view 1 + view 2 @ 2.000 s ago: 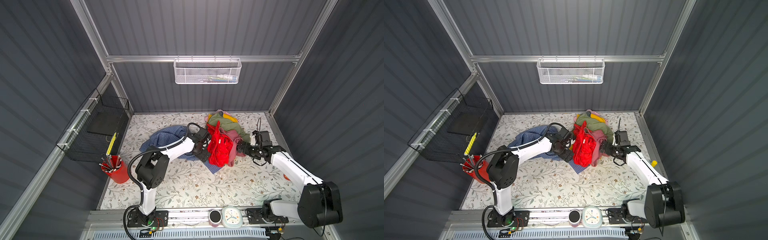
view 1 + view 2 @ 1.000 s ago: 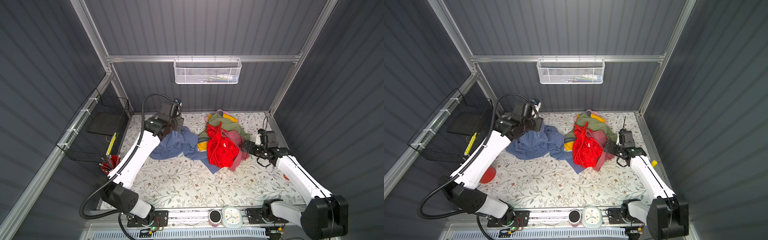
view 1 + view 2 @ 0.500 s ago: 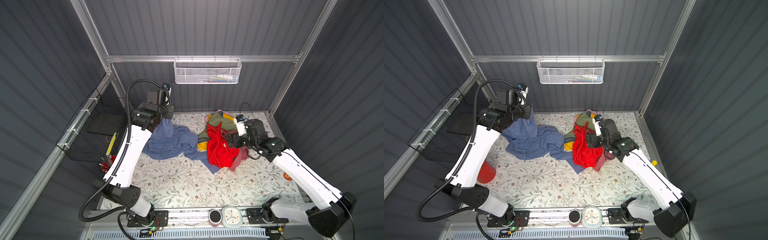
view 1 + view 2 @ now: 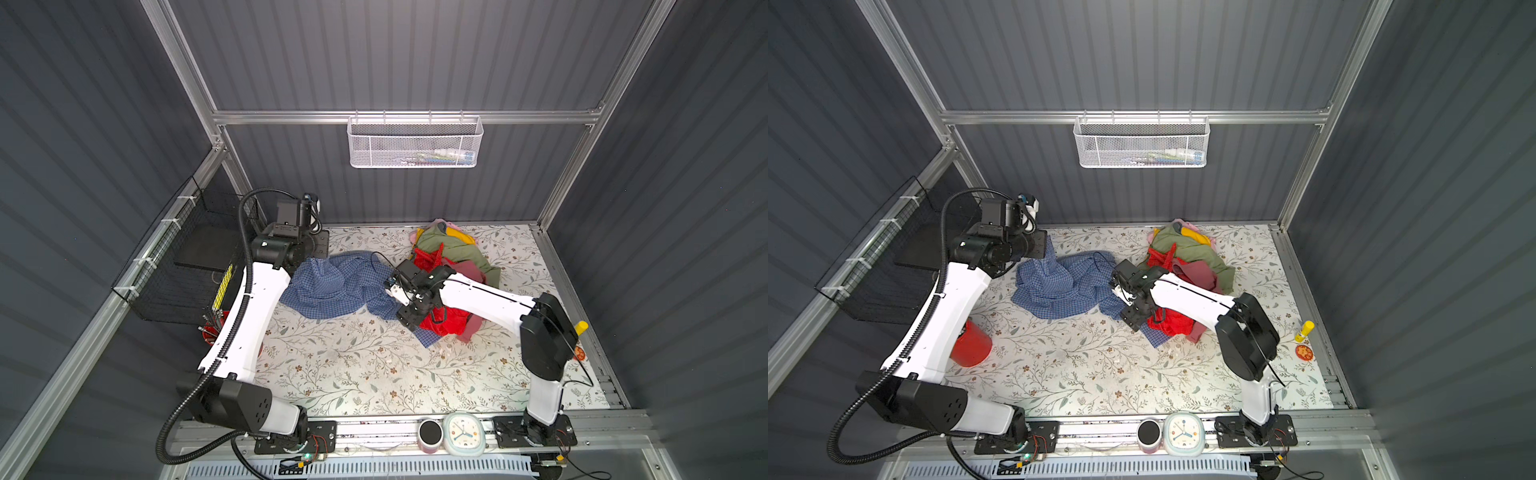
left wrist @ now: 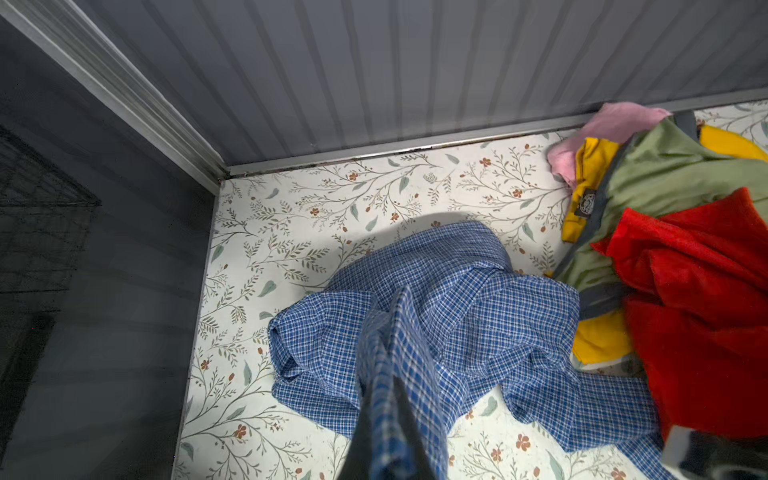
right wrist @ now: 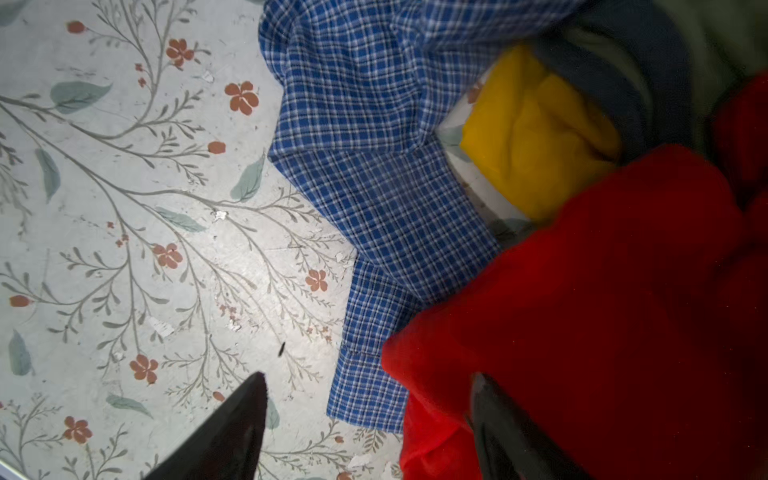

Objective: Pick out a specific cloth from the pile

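Swung the right gripper (image 6: 370,399) to mid-frame at the pile (image 4: 457,253), jaws apart, empty (plain only in its wrist view). Lifted the cloth (image 4: 336,286), centre-left, clamped tight in the left gripper (image 5: 388,419).

Your left arm (image 4: 253,307) and right arm (image 4: 482,297) wear white shells with black joint housings; a ribbed black conduit (image 4: 242,224) follows the left, and your right hand (image 6: 369,375) has black tapered fingers (image 6: 232,428).
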{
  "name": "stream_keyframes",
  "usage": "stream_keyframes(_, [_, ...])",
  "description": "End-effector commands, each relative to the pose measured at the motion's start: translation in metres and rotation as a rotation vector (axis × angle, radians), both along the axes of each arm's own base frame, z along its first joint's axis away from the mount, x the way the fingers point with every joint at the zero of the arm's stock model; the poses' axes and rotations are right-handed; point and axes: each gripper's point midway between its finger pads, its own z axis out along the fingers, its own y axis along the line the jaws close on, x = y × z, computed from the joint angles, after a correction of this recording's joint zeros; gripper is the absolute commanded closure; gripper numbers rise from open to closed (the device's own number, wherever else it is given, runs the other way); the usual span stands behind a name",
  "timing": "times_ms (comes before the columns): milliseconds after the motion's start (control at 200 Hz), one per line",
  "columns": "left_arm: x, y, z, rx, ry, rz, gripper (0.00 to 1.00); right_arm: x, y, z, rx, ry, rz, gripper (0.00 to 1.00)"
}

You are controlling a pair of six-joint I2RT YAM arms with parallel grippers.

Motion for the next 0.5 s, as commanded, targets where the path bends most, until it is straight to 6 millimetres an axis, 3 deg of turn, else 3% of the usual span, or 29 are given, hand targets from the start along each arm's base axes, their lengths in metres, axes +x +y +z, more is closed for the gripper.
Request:
stream_keyframes(0, [0.000,-0.003,-0.005,-0.052,0.002,-0.020,1.00,0.003,0.003,-0.011,-0.085,-0.007,0.050,0.21])
stream_keyframes(140, [0.000,-0.004,-0.013,-0.078,0.014,-0.037,1.00,0.017,0.014,-0.021,-0.118,-0.041,0.064,0.21])
stream_keyframes(335, [0.000,-0.001,-0.020,-0.105,0.010,-0.030,1.00,0.015,0.016,-0.058,-0.211,0.025,0.108,0.29])
stream_keyframes(495, [0.000,0.007,-0.025,-0.106,0.009,-0.010,1.00,0.018,0.013,-0.078,-0.259,0.034,0.107,0.58])
